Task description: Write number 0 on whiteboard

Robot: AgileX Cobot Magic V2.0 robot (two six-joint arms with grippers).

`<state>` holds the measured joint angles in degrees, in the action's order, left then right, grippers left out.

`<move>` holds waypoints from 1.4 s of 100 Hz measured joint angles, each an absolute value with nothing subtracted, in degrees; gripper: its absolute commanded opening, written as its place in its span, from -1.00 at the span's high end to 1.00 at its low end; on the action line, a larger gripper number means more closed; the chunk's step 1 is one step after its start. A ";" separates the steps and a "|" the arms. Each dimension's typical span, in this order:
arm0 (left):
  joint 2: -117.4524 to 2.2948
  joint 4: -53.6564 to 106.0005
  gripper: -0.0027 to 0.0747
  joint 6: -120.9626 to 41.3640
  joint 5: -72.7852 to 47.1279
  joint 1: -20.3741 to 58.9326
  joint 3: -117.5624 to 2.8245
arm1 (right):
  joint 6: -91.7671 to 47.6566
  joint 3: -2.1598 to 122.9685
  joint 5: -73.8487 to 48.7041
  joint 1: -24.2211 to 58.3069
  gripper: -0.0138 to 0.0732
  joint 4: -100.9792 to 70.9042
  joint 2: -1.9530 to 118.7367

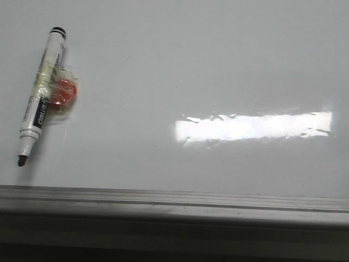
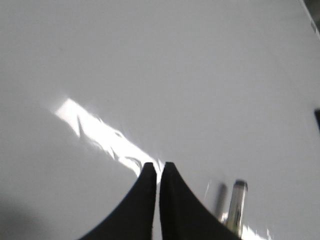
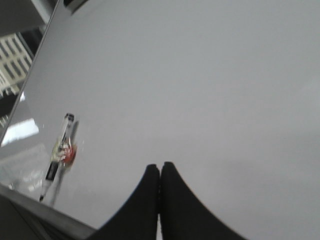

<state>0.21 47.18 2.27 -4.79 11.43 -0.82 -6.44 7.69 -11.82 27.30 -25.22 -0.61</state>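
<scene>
Both claws – left claw [image 2: 158,167] and right claw [image 3: 160,167] – are pressed together above the whiteboard [image 1: 218,65]; the marker [image 1: 42,95] lies uncapped.

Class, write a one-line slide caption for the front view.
Uncapped black-and-white marker with a taped-on red block lies on the glossy white whiteboard, no number drawn yet.

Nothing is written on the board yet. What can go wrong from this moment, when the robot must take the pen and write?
1. The uncapped black-and-white marker pen lies flat on the glossy white whiteboard, with a taped red lump on its side. A grasp may be awkward or tilted.
2. Its bare tip points toward the grey metal frame edge, so a nudge might leave a stray mark.
3. Both claws, left and right, look shut and must open first.
</scene>
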 measured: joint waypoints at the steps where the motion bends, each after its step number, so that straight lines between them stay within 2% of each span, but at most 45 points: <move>1: 0.21 45.84 0.98 2.27 -5.43 11.43 -1.27 | -6.43 8.43 -13.20 27.30 0.77 -24.75 -0.61; 11: -2.96 35.43 0.98 2.17 -15.07 11.43 -7.01 | -7.06 13.87 -22.20 27.30 0.77 -16.95 0.85; 22: -11.87 26.33 0.93 -0.66 -25.19 11.43 -16.32 | -7.27 20.00 -30.63 27.26 0.77 -8.67 5.86; 32: -22.75 24.36 0.72 -7.44 -33.21 11.43 -24.82 | -7.49 24.59 -35.16 27.26 0.76 -1.97 11.40; 39: -30.15 24.61 0.48 -11.42 -38.49 11.43 -30.27 | -7.51 27.34 -36.50 27.16 0.65 0.52 15.37; 44: -34.95 25.65 0.28 -13.56 -41.78 11.43 -33.39 | -7.61 28.98 -36.63 27.16 0.49 1.28 17.93; 51: -40.90 27.43 0.14 -16.65 -45.59 11.43 -36.77 | -7.61 30.88 -36.51 27.16 0.15 1.42 21.16; 61: -47.08 28.53 0.14 -18.84 -49.02 12.96 -39.77 | -7.61 32.68 -35.59 27.16 -0.37 0.00 24.85; 68: -49.84 28.84 0.14 -19.21 -49.74 15.46 -41.00 | -7.61 33.33 -35.01 27.16 -0.57 -2.20 26.68; 88: -53.86 28.84 0.14 -14.01 -48.18 24.65 -43.04 | -7.61 33.45 -34.35 27.16 -0.57 -4.83 29.32; 104: -56.52 22.94 0.14 -4.29 -44.16 30.16 -43.52 | -7.61 33.45 -32.30 27.16 -0.57 -5.01 29.68; 140: -63.49 19.23 0.15 0.71 -38.93 31.52 -43.61 | -7.61 33.45 -31.66 27.16 -0.57 -5.10 29.68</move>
<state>-63.49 19.23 0.71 -38.93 31.52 -43.61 -7.61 33.45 -31.66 27.16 -5.10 29.68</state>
